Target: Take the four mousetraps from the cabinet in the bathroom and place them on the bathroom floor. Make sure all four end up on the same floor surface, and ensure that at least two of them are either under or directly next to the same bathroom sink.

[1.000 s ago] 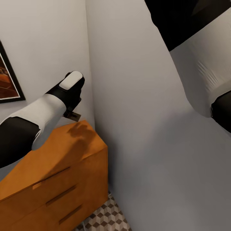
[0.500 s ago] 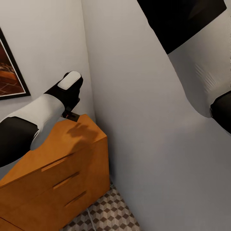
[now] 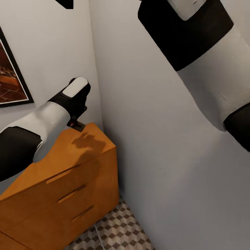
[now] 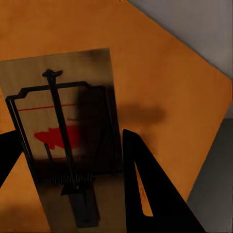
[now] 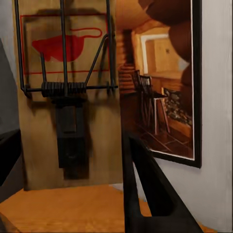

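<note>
Mousetrap (image 4: 60, 145) held in the left gripper (image 4: 73, 194) above the cabinet (image 3: 69, 166), its lower end hidden; right gripper (image 5: 68, 194) grips another mousetrap (image 5: 68, 92).

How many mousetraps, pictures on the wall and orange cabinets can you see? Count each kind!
Mousetraps: 2, one at the left gripper, one at the right gripper
Framed pictures: 1
Orange cabinets: 1
Total: 4

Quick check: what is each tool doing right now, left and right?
Left tool: closed on a small wooden mousetrap with black wire.
Right tool: closed on another wooden mousetrap.
</note>
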